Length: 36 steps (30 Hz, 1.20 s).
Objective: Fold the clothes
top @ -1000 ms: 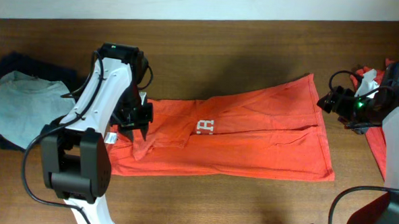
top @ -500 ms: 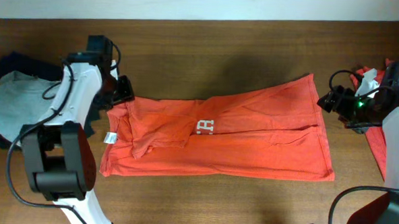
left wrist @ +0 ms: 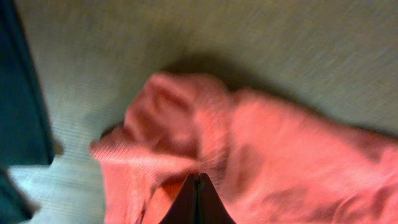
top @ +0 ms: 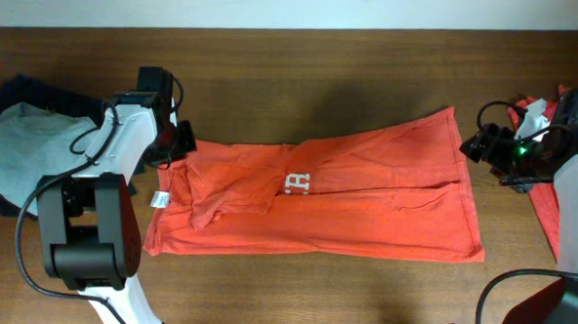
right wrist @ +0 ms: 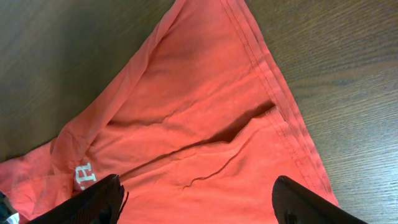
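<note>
The clothes, an orange-red T-shirt, lie spread lengthwise on the wooden table, white lettering near the middle and a small white tag at the left end. My left gripper sits at the shirt's upper-left corner. In the left wrist view its jaws are pressed together with bunched orange fabric at the tips. My right gripper hovers just off the shirt's upper-right corner. In the right wrist view it stands wide open above the cloth, holding nothing.
A pale grey-blue tee lies on dark navy garments at the far left, close to the left arm. Another red cloth lies at the right edge beneath the right arm. The table's back edge meets a pale wall.
The left gripper left the shirt's left end, swung up to its upper-left corner and shut there. The left edge of the shirt shifted slightly. The right arm stayed still.
</note>
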Each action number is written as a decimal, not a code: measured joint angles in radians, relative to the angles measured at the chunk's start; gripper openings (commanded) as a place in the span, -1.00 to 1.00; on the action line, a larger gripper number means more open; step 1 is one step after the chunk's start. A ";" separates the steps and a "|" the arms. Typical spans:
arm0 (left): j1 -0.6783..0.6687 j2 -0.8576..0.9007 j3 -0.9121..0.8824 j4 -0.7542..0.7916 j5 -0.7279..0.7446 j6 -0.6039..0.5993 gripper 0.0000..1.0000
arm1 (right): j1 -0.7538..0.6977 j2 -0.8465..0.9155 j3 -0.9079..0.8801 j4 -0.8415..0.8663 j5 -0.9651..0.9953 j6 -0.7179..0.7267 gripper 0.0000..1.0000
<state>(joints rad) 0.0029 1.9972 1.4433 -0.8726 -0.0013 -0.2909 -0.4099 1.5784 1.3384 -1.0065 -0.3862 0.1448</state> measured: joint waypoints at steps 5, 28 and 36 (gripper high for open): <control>0.000 0.000 -0.002 -0.104 -0.069 -0.001 -0.99 | 0.000 0.000 0.000 -0.003 0.000 0.001 0.63; 0.000 0.056 0.006 0.069 -0.006 -0.005 -0.99 | 0.000 0.000 0.000 -0.003 0.000 0.000 0.63; 0.034 0.056 0.008 -0.047 -0.021 -0.005 -0.99 | 0.000 0.000 0.000 -0.005 0.000 0.001 0.59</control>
<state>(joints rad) 0.0372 2.0533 1.4509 -0.9199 -0.0227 -0.2955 -0.4099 1.5784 1.3384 -1.0111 -0.3862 0.1455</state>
